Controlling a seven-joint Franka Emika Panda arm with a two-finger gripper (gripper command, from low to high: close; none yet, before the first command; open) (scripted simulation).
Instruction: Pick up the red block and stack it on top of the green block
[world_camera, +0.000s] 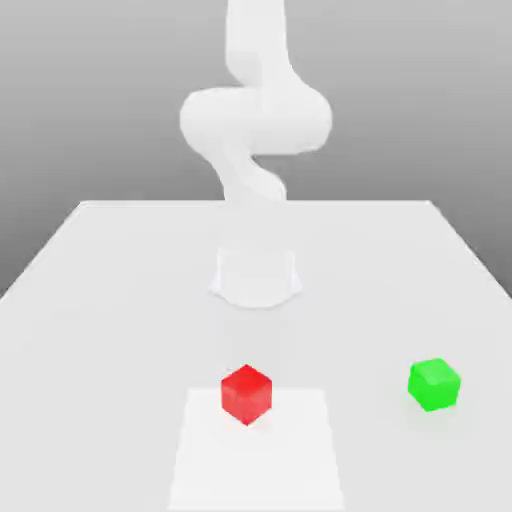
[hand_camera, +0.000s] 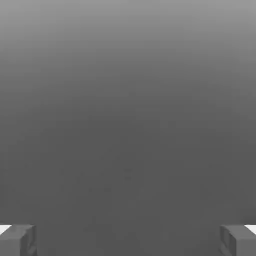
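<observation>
Right at the front of the table (world_camera: 90, 330), the red block (world_camera: 246, 393) is sitting on a slightly paler square patch (world_camera: 300, 460), turned so one corner is facing the camera. My guess is that patch is just marking the work zone, so the block is starting out somewhere easy to reach. Over toward the exterior view's right and about level with it, the green block (world_camera: 434, 384) is resting on the bare tabletop, well apart from the red one. Both are lying flat with nothing on top, so I'd say the pick isn't started yet.

Further back, the arm's base (world_camera: 256, 276) is sitting mid-table, and the white arm (world_camera: 255, 120) is rising from it, bending into a fat elbow and heading up out of frame. It's looking like a tucked-up resting pose rather than a reach, nowhere near either block.

In the hand view, the gripper (hand_camera: 128, 240) is hanging with its two fingertips (hand_camera: 17, 240) spread wide to the corners, nothing between them, just grey beyond. So it's wide open and empty, and it'll need to come down over the red block next, I reckon.
</observation>
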